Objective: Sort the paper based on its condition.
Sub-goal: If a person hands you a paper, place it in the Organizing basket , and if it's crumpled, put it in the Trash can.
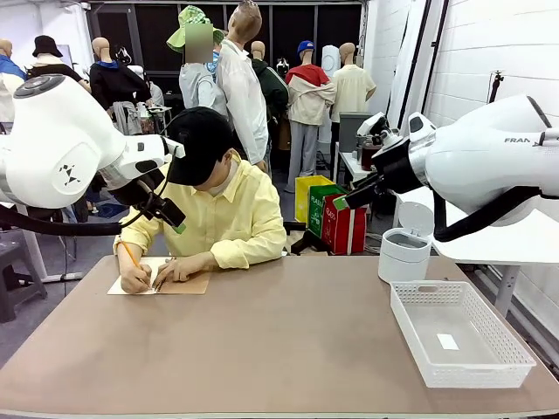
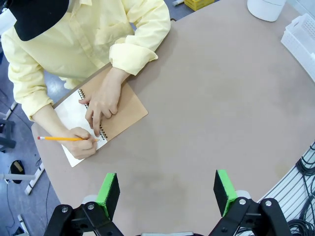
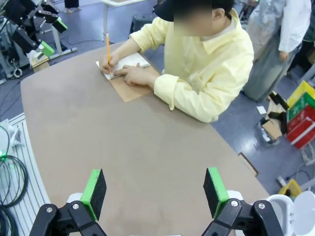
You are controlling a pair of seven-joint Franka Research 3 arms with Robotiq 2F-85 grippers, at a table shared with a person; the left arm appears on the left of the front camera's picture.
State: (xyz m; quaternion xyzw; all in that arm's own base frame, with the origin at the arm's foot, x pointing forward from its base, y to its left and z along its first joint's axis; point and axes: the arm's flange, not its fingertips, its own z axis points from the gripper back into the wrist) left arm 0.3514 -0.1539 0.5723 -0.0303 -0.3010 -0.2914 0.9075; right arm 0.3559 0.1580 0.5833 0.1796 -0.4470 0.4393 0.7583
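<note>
White paper sheet [image 2: 69, 112], possibly bound in the tan spiral notebook [image 2: 132, 109], is lying ahead-left of the wide, empty left jaws, nearer them than the equally wide right jaws.

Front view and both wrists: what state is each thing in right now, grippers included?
left gripper: open, holding nothing, above the table.
right gripper: open, holding nothing, above the table.
notebook: open, flat on the table, a hand resting on it.
pencil: gripped in the person's other hand, tip on the page.
white basket: upright on the table.
white bin: lid up.
</note>
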